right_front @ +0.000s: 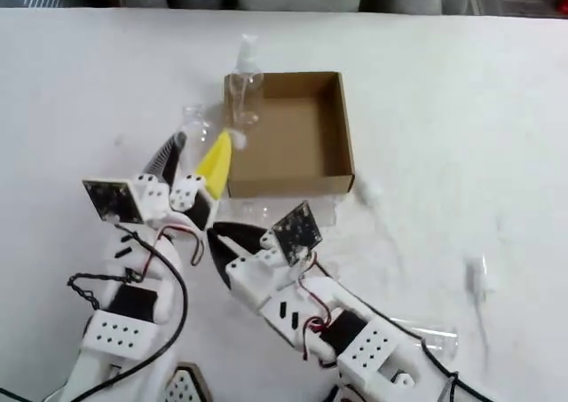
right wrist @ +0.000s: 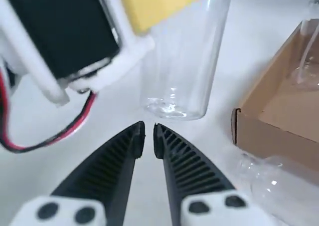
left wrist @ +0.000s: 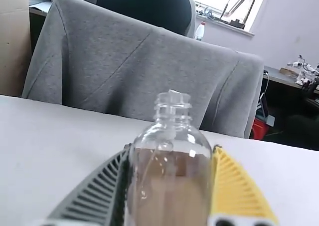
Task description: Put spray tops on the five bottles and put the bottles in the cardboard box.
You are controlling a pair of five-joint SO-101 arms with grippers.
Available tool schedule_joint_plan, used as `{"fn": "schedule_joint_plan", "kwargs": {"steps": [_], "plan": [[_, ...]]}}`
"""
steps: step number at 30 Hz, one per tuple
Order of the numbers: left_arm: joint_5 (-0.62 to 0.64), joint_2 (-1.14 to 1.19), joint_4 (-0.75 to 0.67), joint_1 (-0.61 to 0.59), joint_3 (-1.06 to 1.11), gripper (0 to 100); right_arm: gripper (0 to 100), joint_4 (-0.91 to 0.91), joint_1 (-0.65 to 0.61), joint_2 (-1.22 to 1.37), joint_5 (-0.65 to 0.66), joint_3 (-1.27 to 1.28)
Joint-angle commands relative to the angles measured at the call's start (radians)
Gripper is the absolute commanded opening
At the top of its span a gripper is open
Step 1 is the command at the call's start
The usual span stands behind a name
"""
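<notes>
While the left gripper (right_front: 209, 139) pinches a bottle's (left wrist: 169, 178) sides, the right gripper (right wrist: 148, 133) is closed.

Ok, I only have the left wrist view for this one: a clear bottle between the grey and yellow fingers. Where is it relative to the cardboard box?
Observer: The bottle in the left gripper is just outside the cardboard box, by its left wall.
Operator: Anything in the box yet?
Observer: One bottle with a spray top, upright in the far left corner.
Operator: And the other arm?
Observer: The right gripper is shut and empty, low over the table, pointing at the held bottle's base.
</notes>
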Motion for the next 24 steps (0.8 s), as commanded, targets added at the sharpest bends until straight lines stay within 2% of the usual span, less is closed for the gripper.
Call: {"fn": "schedule_joint_plan", "kwargs": {"steps": [1, 24], "plan": [[0.0, -0.021, -0.011, 0.015, -0.002, 2, 1.7, -0.028, -0.016, -0.012, -0.008, -0.063], [-0.002, -0.021, 0.015, 0.013, 0.002, 2, 1.7, 0.016, 0.067, 0.065, 0.0, -0.172]]}}
